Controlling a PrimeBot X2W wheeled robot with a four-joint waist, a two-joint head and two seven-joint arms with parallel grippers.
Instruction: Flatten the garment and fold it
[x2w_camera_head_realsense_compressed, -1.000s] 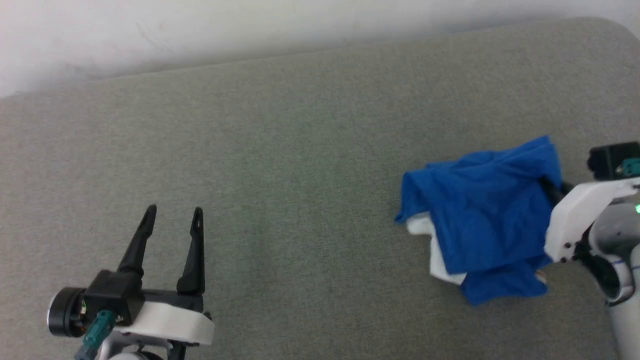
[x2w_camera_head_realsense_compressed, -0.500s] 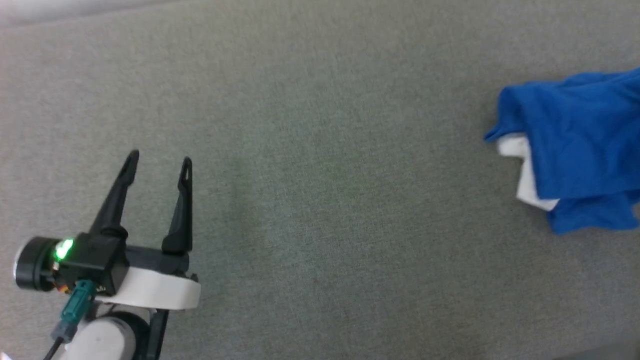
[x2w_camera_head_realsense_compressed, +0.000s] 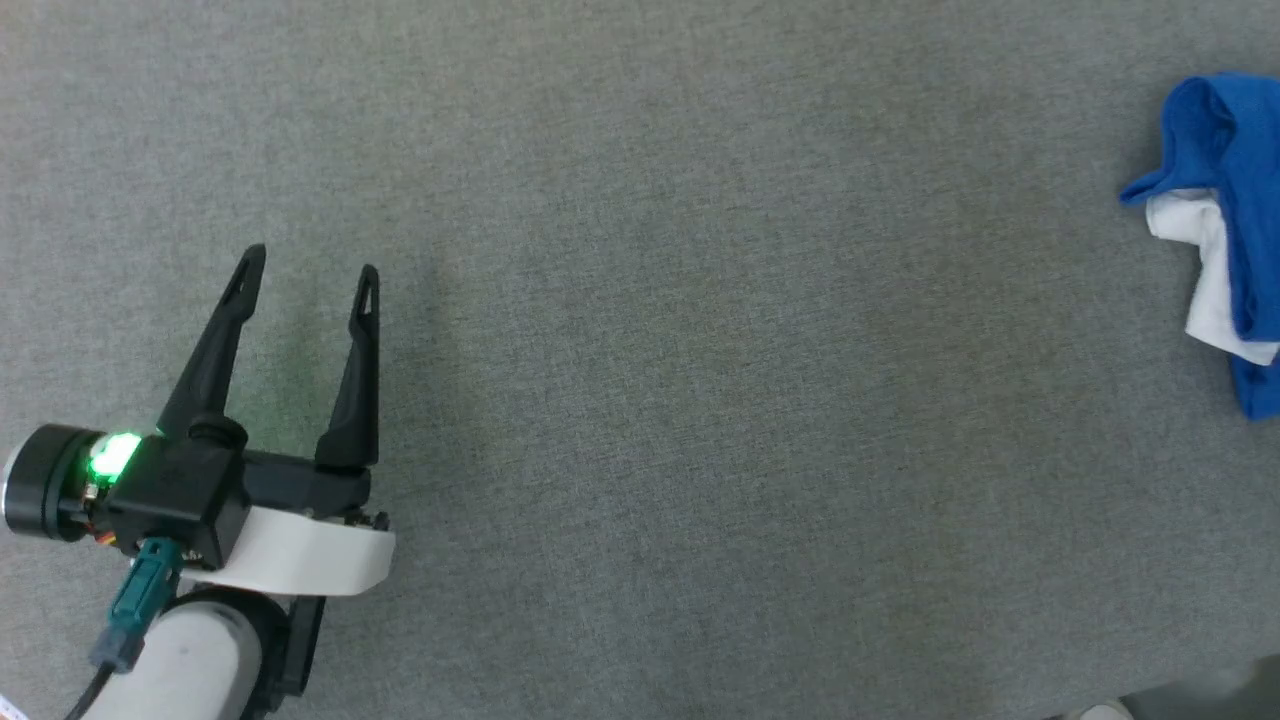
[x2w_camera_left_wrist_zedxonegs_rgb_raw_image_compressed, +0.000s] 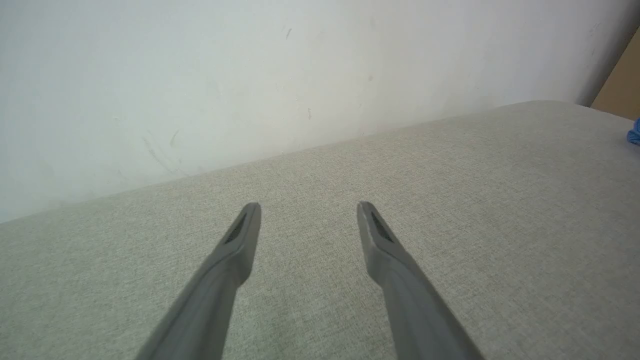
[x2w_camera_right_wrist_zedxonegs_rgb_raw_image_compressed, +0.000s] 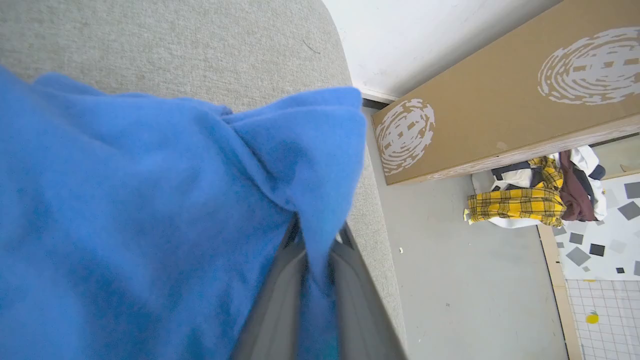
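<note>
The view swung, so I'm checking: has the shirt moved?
Cannot tell: the camera itself turned, and the plain grey pad gives no fixed mark beside the shirt.

Grey cushion (x2w_camera_left_wrist_zedxonegs_rgb_raw_image_compressed: 500, 200) meets scuffed white wall (x2w_camera_left_wrist_zedxonegs_rgb_raw_image_compressed: 250, 75).

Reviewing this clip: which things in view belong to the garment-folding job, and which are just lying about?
Job: crumpled royal-blue jersey with white sleeve; right gripper, shut on its blue cloth; left gripper, open, empty; grey fabric surface beneath.
Lying about: long brown cardboard box with white round prints; pile of clothes with yellow plaid, on the floor.
</note>
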